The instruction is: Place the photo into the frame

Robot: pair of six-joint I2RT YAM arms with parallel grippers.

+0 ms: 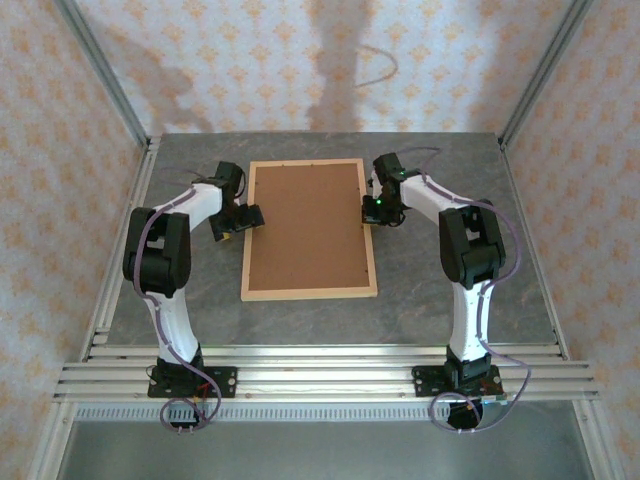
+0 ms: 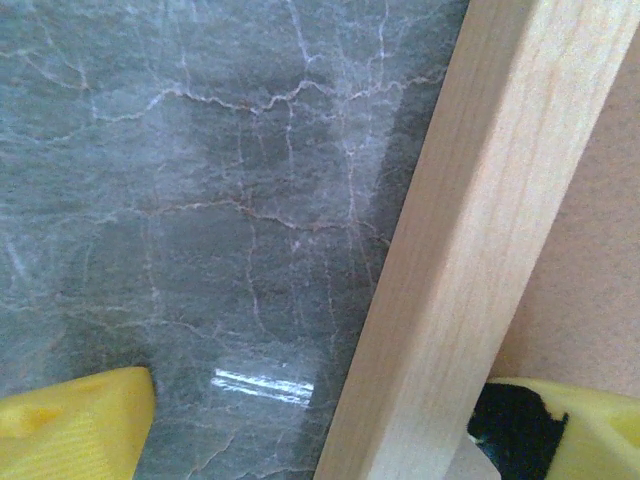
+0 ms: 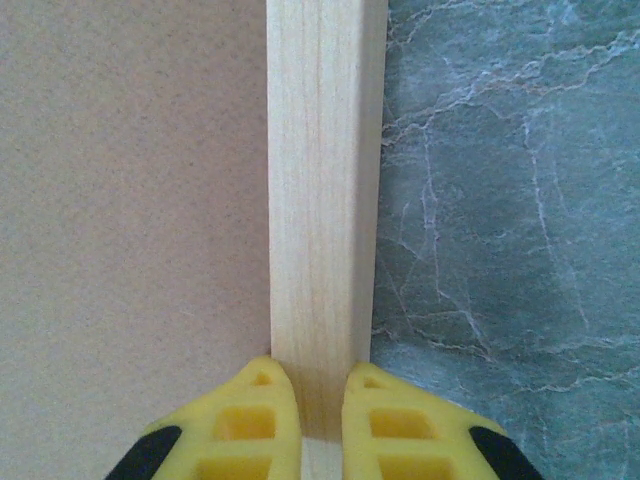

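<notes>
Arms (image 1: 160,260) bent inward, right jaws pinching frame (image 3: 325,200), left jaws wide

The frame (image 1: 310,293), a thin-edged rectangle of light natural wood, is lying flat at the middle of the grey marbled table (image 1: 450,300), its long sides running from the table's near edge toward its far edge. A brown board (image 1: 308,225) is filling its opening, sitting inside the pale rails.
</notes>
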